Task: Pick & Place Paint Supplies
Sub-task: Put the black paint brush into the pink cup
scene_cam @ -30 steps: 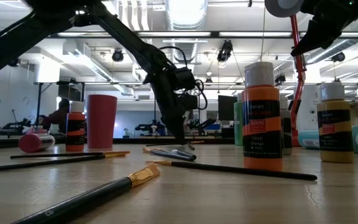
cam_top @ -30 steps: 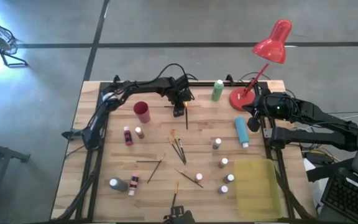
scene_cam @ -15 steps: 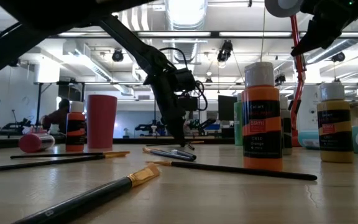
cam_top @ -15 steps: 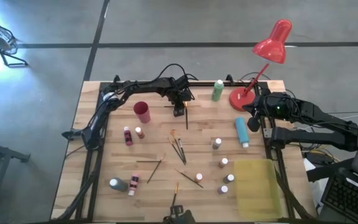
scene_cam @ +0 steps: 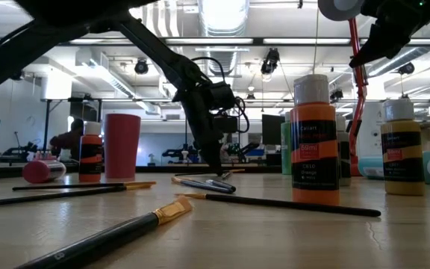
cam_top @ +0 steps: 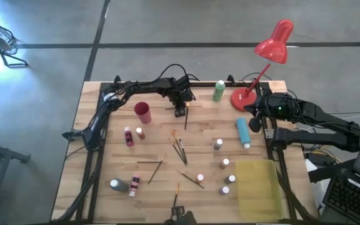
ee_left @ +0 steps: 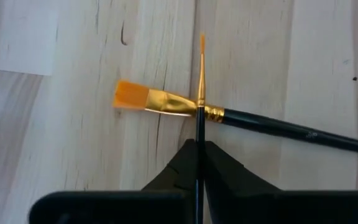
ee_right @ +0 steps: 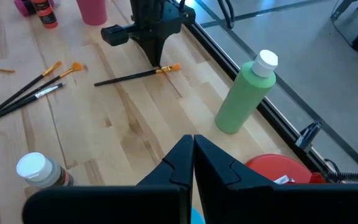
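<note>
My left gripper (ee_left: 199, 152) has just pinched a thin brush (ee_left: 201, 81) lying across another near the table's far edge, ready to lift; the right gripper (ee_right: 193, 146), pressed shut, waits.

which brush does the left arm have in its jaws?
The thin fine-tipped brush, pinched in the left gripper by the red cup. It crosses a flat orange-bristled brush still lying on the table; other brushes lie mid-table.

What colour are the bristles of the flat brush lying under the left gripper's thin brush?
Orange bristles on the flat brush, clearest in the left wrist view.
</note>
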`<state>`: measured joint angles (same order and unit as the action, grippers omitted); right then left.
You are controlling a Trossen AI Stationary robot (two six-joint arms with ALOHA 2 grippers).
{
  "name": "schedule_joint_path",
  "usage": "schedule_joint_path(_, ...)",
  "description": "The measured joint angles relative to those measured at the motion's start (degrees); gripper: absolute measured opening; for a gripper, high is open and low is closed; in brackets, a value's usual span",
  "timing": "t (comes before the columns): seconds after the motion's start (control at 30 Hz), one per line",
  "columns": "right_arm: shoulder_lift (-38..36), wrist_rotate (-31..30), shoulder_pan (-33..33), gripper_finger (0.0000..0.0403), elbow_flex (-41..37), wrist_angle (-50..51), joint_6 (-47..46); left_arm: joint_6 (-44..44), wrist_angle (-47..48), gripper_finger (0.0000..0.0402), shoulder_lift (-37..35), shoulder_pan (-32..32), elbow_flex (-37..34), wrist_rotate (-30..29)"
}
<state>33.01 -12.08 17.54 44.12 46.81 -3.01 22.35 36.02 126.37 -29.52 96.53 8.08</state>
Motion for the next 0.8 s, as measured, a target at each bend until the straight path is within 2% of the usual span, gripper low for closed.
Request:
schedule_joint_path(0.3, 0.0, 0.0, 0.0, 0.0008, 0.0, 0.04, 0.19, -0.56, 2.8, 0.0011, -3.01, 0.01, 2.71, -1.13)
schedule_joint_path(0.8, 0.04, 0.09, -0.02, 0.0008, 0.0, -0.02, 0.1, -4.54, -1.74, 0.0011, -24.59, -0.01, 1.46, -1.7)
